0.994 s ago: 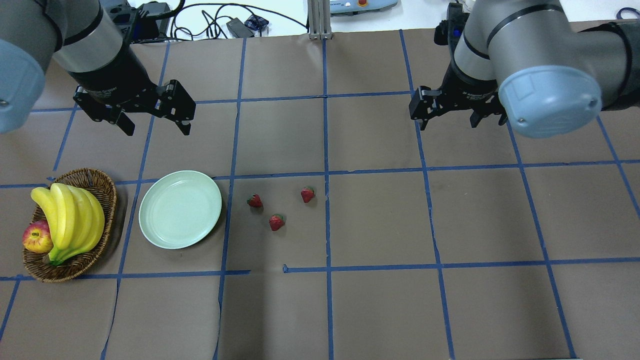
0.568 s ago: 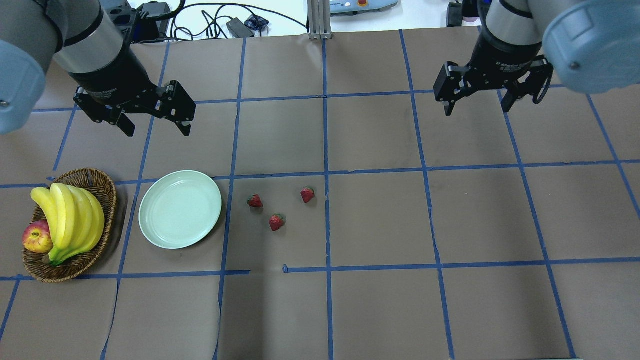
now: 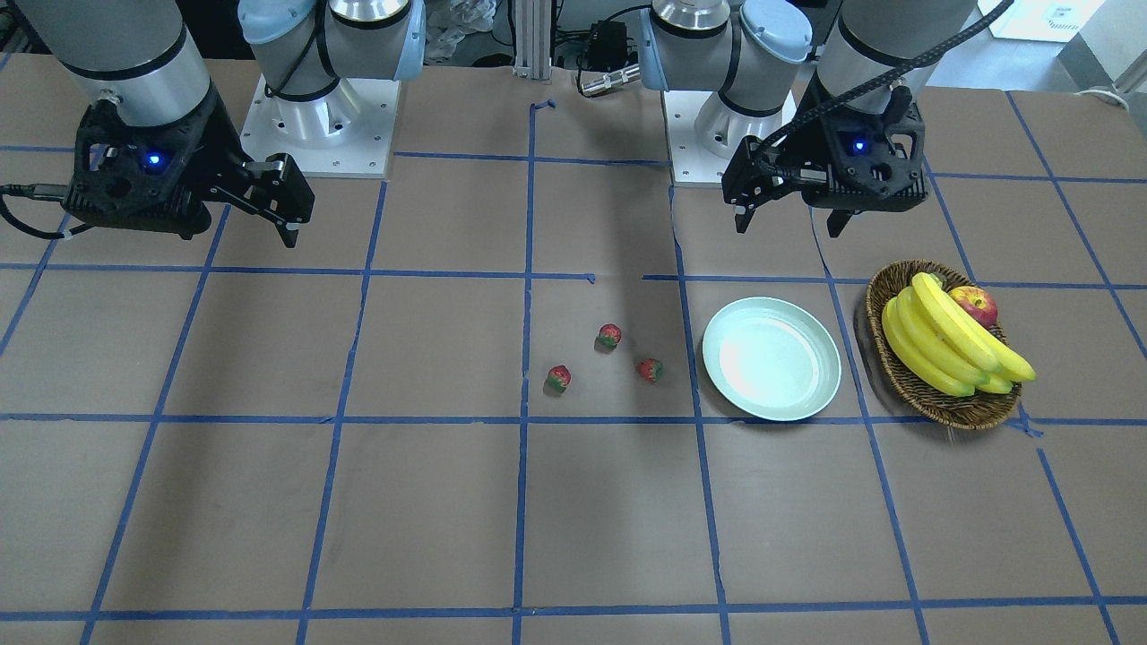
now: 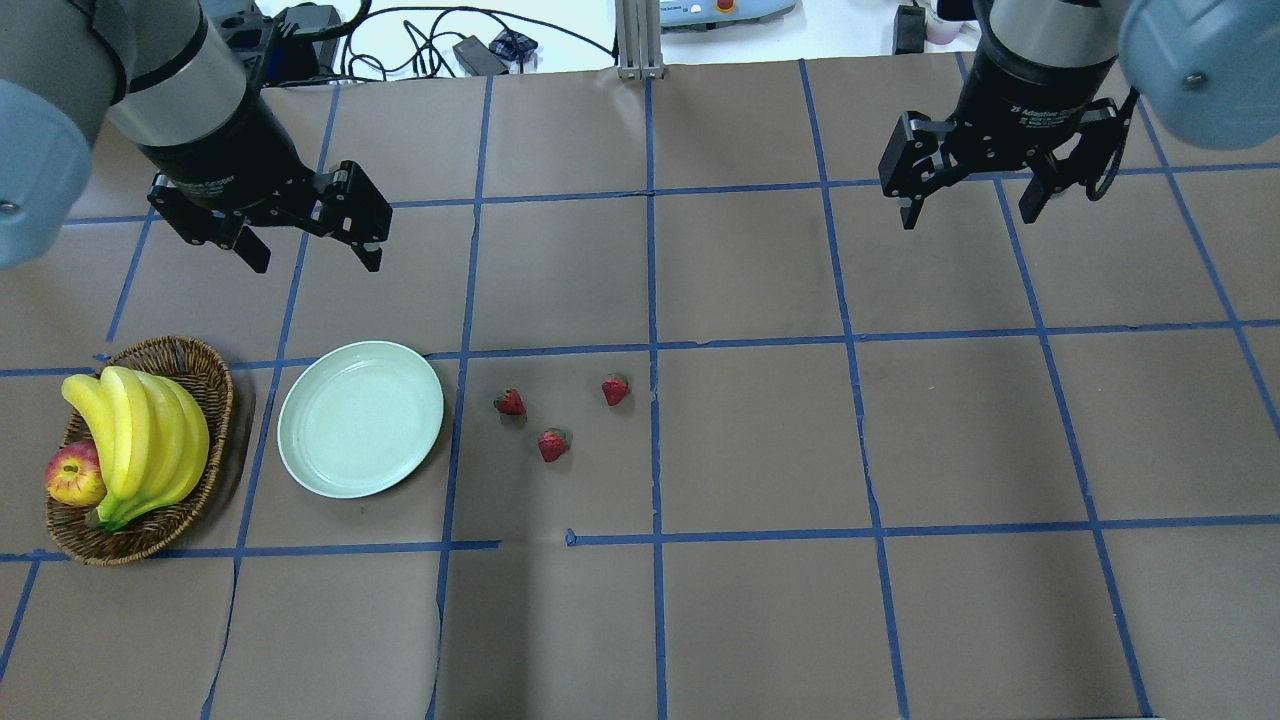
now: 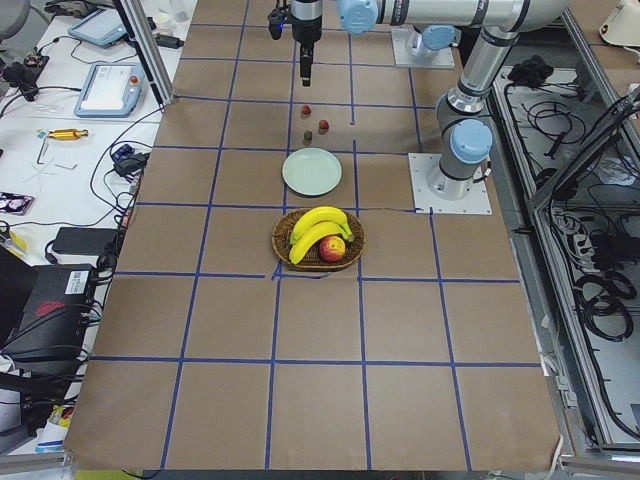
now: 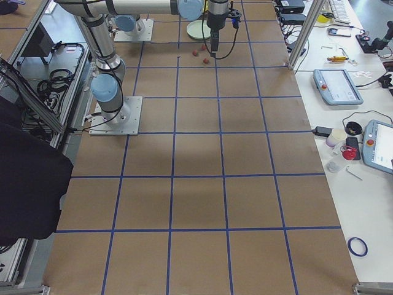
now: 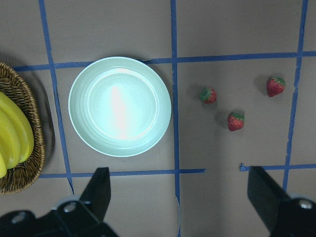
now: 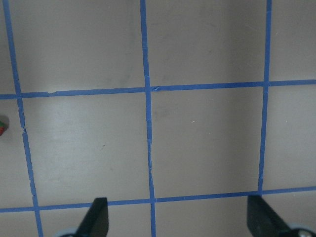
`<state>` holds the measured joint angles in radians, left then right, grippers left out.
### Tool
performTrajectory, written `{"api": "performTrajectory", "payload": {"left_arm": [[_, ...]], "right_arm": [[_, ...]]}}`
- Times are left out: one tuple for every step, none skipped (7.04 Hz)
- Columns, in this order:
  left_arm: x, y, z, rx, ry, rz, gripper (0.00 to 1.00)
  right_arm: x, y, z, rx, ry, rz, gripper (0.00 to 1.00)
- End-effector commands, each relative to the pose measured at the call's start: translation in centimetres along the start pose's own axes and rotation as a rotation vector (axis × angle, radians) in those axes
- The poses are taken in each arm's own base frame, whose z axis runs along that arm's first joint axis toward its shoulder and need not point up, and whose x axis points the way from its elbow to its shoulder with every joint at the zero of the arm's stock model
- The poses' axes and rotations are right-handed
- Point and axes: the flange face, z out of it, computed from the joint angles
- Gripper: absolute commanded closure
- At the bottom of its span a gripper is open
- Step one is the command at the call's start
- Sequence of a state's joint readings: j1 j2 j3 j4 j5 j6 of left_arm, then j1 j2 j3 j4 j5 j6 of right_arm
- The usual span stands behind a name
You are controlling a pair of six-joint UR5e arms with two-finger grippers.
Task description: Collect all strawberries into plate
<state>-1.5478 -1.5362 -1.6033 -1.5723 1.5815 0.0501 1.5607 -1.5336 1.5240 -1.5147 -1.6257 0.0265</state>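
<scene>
Three small red strawberries lie on the brown table near the middle: one (image 4: 509, 402), one (image 4: 553, 444) and one (image 4: 615, 389). The pale mint plate (image 4: 360, 418) lies empty just left of them. My left gripper (image 4: 315, 262) is open and empty, high above the table behind the plate. The left wrist view shows the plate (image 7: 120, 106) and the strawberries (image 7: 236, 121) below its spread fingers (image 7: 98, 182). My right gripper (image 4: 969, 218) is open and empty, far to the right and behind the strawberries. Its wrist view shows bare table and a sliver of one strawberry (image 8: 2, 126).
A brown wicker basket (image 4: 205, 365) with bananas (image 4: 140, 440) and a red-yellow apple (image 4: 75, 473) stands left of the plate. Blue tape lines grid the table. Cables and devices lie beyond the far edge (image 4: 470, 50).
My right arm has swung to the right and back, away from the table's middle, gripper still open. The left arm, plate and strawberries have not moved.
</scene>
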Motion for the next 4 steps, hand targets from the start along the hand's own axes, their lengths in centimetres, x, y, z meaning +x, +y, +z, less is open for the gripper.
{"api": "performTrajectory", "payload": {"left_arm": [[-0.01,0.0,0.47,-0.01,-0.001,-0.001,0.0],[-0.01,-0.05,0.55,-0.011,-0.001,-0.001,0.0],[-0.02,-0.2,0.77,-0.016,-0.001,-0.011,0.0],[0.09,-0.13,0.7,-0.014,0.002,-0.01,0.0]], "right_arm": [[-0.39,0.09,-0.28,-0.008,-0.028,0.008,0.0],[-0.81,0.06,-0.58,-0.002,-0.08,0.037,0.0],[-0.86,0.34,-1.02,0.007,-0.081,0.043,0.0],[-0.85,0.28,-0.97,0.007,-0.08,0.042,0.0]]}}
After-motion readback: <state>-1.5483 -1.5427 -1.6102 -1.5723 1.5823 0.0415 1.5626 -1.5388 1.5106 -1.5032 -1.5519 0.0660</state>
